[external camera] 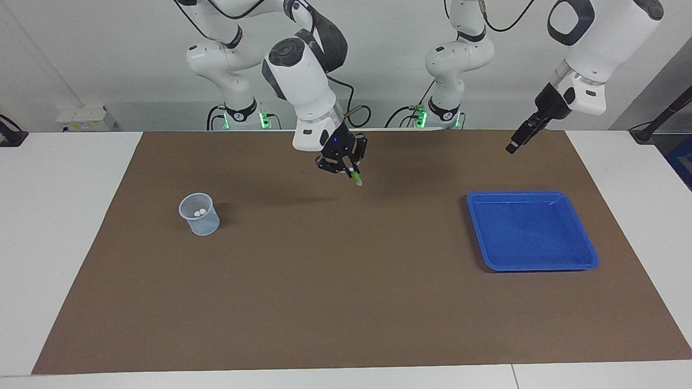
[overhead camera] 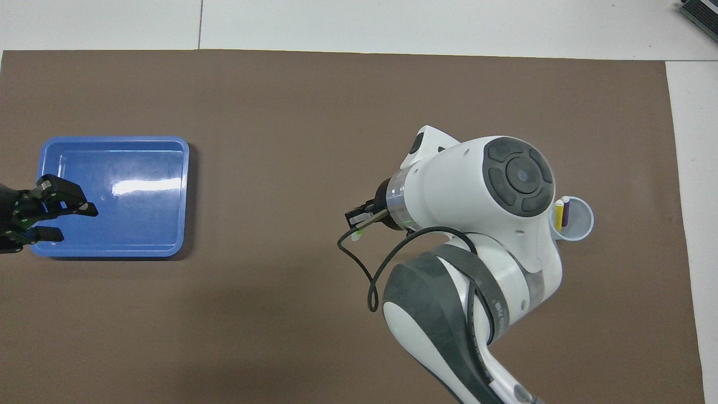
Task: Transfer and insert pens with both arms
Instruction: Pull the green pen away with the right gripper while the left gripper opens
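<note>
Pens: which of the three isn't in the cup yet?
The green pen, held by the right gripper above the brown mat. The yellow pen and purple pen stand in the cup.

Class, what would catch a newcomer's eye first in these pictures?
The right gripper holds a green pen above the middle of the brown mat. A blue tray lies empty at the left arm's end, and a cup with two pens stands at the right arm's end.
</note>
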Robot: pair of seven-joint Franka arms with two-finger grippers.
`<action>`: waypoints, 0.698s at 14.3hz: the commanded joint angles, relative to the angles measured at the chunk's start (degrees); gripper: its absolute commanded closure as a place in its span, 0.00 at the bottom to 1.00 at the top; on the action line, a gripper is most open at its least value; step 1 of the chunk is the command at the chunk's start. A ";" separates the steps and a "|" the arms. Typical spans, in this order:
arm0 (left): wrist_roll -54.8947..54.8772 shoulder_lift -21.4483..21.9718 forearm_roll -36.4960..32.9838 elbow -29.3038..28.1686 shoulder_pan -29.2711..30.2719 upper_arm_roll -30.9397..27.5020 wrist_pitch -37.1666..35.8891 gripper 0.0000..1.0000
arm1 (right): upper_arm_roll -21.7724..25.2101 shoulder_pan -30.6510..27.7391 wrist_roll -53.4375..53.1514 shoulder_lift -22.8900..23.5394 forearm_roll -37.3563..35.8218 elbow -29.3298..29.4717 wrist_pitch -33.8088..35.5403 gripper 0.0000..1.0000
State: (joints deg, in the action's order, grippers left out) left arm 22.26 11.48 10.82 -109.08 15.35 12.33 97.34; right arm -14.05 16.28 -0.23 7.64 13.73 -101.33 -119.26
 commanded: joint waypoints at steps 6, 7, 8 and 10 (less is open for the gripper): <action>-25.40 1.18 -6.15 0.01 2.49 0.06 0.31 0.30 | -0.45 -11.61 28.06 -5.43 -14.75 0.52 15.09 0.99; -25.94 1.00 -7.81 0.36 2.40 0.15 0.66 0.25 | -0.45 -12.23 31.92 -6.31 -17.83 0.52 16.32 1.00; -25.95 0.82 -8.70 0.97 2.40 0.24 0.66 0.17 | -0.36 -12.76 35.70 -6.84 -20.30 0.43 17.64 1.00; -26.03 0.65 -8.79 1.42 2.49 0.15 1.01 0.00 | -0.36 -14.95 40.99 -7.72 -22.95 -0.80 18.71 1.00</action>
State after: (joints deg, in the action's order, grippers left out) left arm -2.62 11.71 3.37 -108.08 17.47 12.24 97.68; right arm -13.77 3.68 35.28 1.41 -6.54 -100.65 -101.60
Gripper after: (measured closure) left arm 0.194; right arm 0.815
